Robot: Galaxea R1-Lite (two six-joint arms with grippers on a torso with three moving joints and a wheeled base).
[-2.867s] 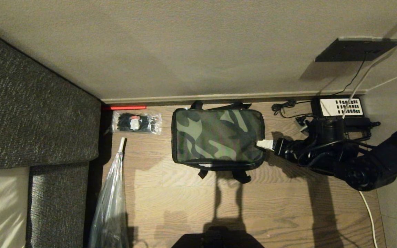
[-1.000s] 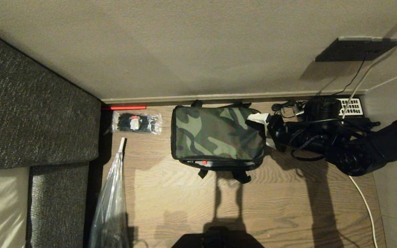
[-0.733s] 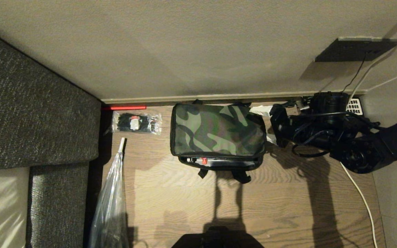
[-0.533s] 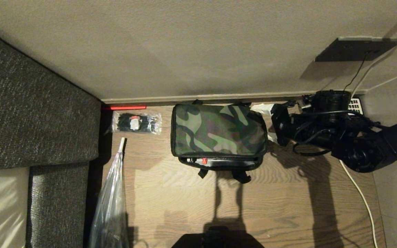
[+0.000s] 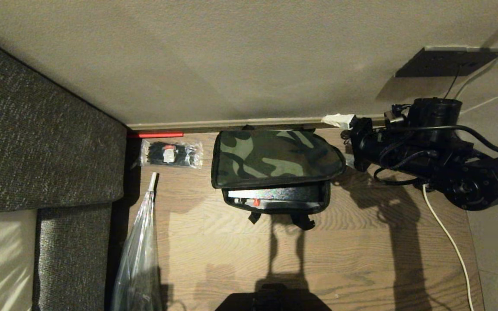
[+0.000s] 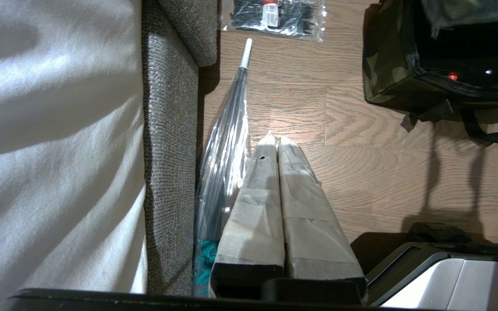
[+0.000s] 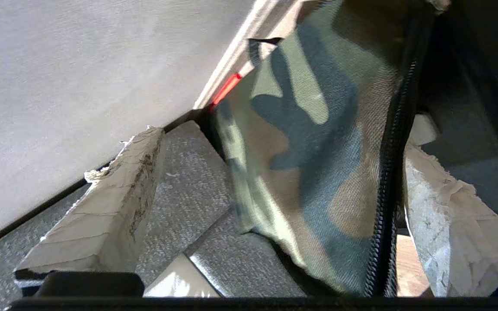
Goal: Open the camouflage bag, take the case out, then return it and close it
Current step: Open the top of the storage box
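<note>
The camouflage bag (image 5: 275, 162) sits on the wood floor against the wall. Its lid (image 5: 275, 153) is raised at the front and right, tilting up toward the wall. Through the front gap I see the black case (image 5: 275, 195) with its small red button (image 5: 256, 201). My right gripper (image 5: 339, 140) is open at the bag's right end, astride the lid's right edge: one taped finger (image 5: 337, 120) is above it, the other is under the corner. In the right wrist view the lid (image 7: 318, 142) and its zipper hang between the fingers (image 7: 102, 207). My left gripper (image 6: 273, 140) is shut, parked over the floor.
A grey sofa (image 5: 37, 151) fills the left. A clear umbrella (image 5: 138, 255) lies beside it, and a packet of black cable ties (image 5: 171, 154) lies left of the bag. A white cable (image 5: 443, 229) runs over the floor at the right, below a black wall plate (image 5: 448, 62).
My right gripper has moved up toward the wall, carrying the lid's right edge with it. The front gap has widened and more of the black case shows.
</note>
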